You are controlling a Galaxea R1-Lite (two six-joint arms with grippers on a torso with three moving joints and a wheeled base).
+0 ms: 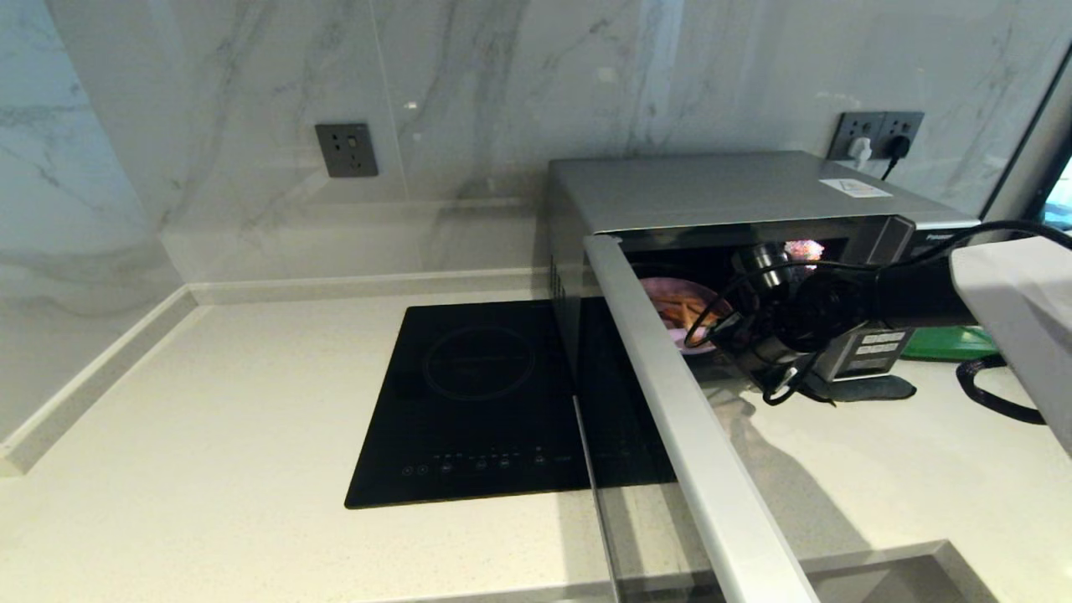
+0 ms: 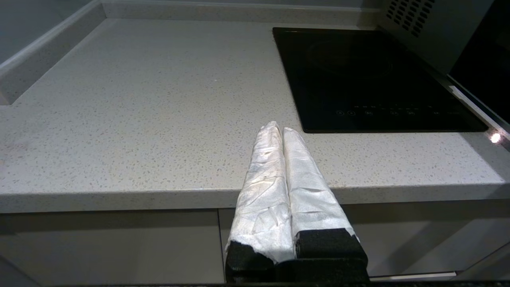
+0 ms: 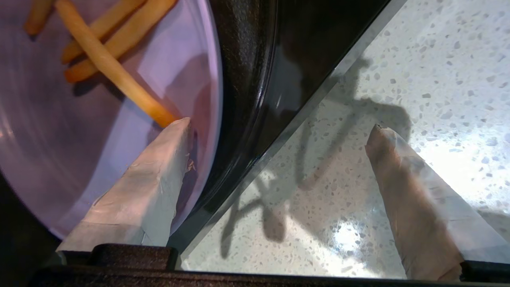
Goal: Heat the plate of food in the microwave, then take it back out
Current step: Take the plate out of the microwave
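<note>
- Marble-veined wall behind, pale speckled bench (image 1: 209,435) below; the microwave (image 1: 720,188) stands on the bench just beside a flat black hob (image 1: 477,402), its door (image 1: 687,419) swung wide toward us.
- Plate of food (image 1: 682,311) sits inside the cavity, close to the front edge; it holds only a few thin orange fries (image 3: 115,75), loose and unsecured.
- Our right claw (image 3: 279,131) is spread wide at the near rim: one finger (image 3: 159,171) lies over the plate's inner surface, the other (image 3: 402,179) is outside, above the bench. Nothing gripped.
- Handling, we judge: plate light, rigid, smooth, likely slippery and breakable. Take it at the near rim, pinched above and below, and keep it level or the fries will slide.
- Our left claw (image 2: 281,131), fingers pressed together and empty, is parked over the bench's front edge.
</note>
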